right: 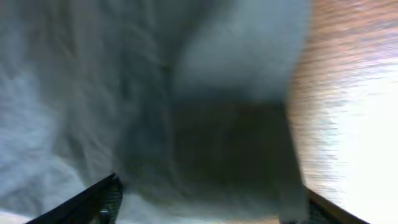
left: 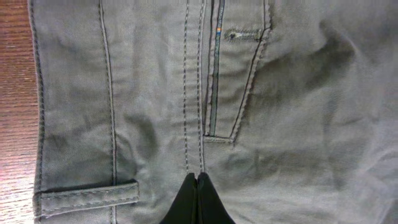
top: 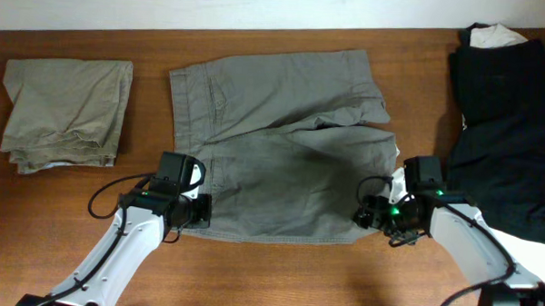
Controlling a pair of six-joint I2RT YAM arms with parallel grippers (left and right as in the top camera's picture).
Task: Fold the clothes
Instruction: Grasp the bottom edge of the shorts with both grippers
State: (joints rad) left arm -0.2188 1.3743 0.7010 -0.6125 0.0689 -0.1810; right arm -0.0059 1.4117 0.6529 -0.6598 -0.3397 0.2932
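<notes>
Both arms reach in from the near edge of the wooden desk [top: 69, 246]. Grey shorts [top: 281, 162] lie spread flat mid-desk. The left hand [top: 200, 210], fingers pressed together, sits on their near left corner by the waistband; whether it pinches cloth is unclear. The right hand [top: 377, 216], fingers wide apart, meets the near right hem. Folded khaki shorts [top: 67, 114] lie far left. Black garments [top: 510, 116] and a white garment [top: 495, 34] are heaped at right.

No text, label or number can be read
</notes>
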